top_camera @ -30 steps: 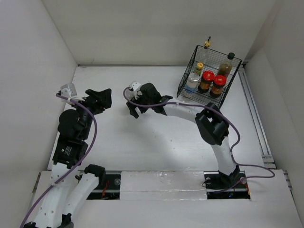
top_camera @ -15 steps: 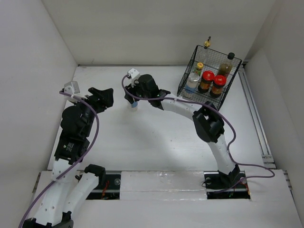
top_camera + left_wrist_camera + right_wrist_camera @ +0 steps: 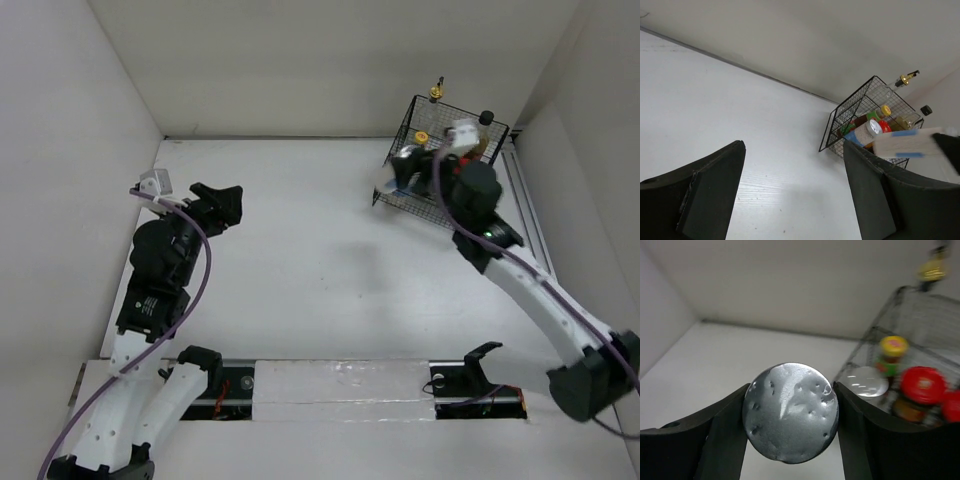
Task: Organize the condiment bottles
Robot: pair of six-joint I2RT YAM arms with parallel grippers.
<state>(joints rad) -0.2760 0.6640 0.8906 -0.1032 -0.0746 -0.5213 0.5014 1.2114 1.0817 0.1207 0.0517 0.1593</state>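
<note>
My right gripper (image 3: 790,412) is shut on a white shaker, whose dimpled silver lid (image 3: 790,412) fills the gap between the fingers. From above, this gripper (image 3: 400,178) holds the shaker (image 3: 388,181) in the air at the front-left corner of the black wire basket (image 3: 440,100). Inside the basket stand a second silver-lidded shaker (image 3: 867,381), a yellow-capped bottle (image 3: 893,347), two red-lidded jars (image 3: 922,385), a gold-capped bottle (image 3: 436,92) and a black-capped bottle (image 3: 486,118). My left gripper (image 3: 225,200) hangs open over the left of the table, with nothing between its fingers (image 3: 710,195).
The basket (image 3: 860,107) sits in the far right corner against the back and right walls. A metal rail (image 3: 535,240) runs along the table's right edge. White walls close in the table on three sides.
The right gripper shut on the shaker near the table's middle, lifted it and swung right to the basket. The left arm stayed almost still.
</note>
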